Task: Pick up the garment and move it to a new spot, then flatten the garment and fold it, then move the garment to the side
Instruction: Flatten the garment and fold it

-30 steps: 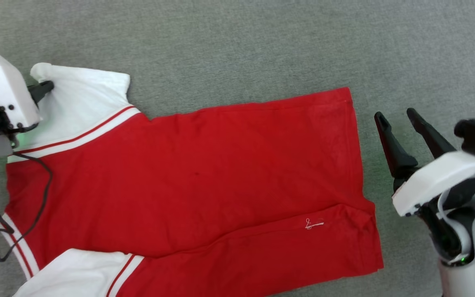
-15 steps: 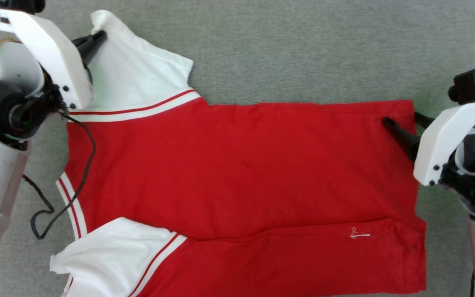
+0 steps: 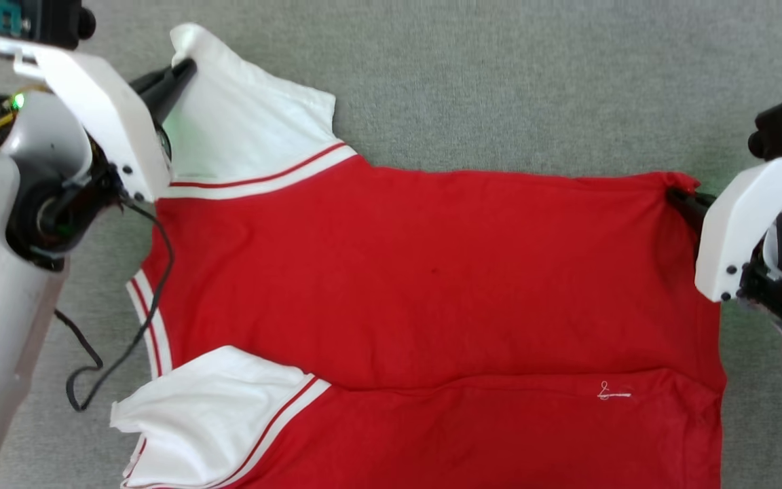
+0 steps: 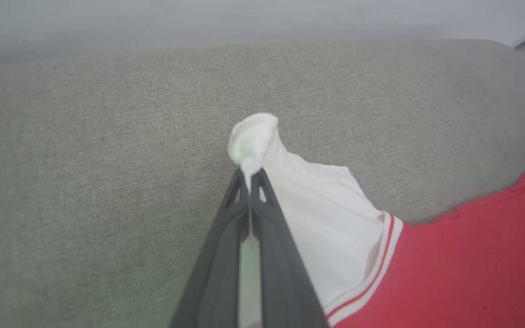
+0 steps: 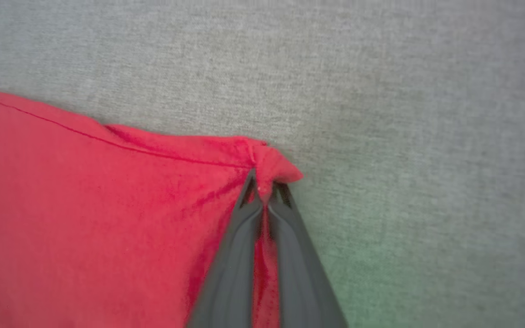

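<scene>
The shirt (image 3: 432,272) lies spread on the grey fabric surface (image 3: 499,81). Its red body runs across the middle and its white sleeves point toward the robot's left. A long fold line runs along its near side. The left pincer (image 3: 184,71) is clenched on the tip of the far sleeve (image 3: 248,122) — in the left wrist view the white cloth bunches into a small knob just past the fingertips. The right pincer (image 5: 265,187) is clamped on the far corner of the red hem. A fold of cloth is pinched between its fingers, and a little flap pokes out beyond them. A black cable (image 3: 153,272) loops down from the left arm over the shirt's striped edge — whether it touches the cloth I cannot tell.
</scene>
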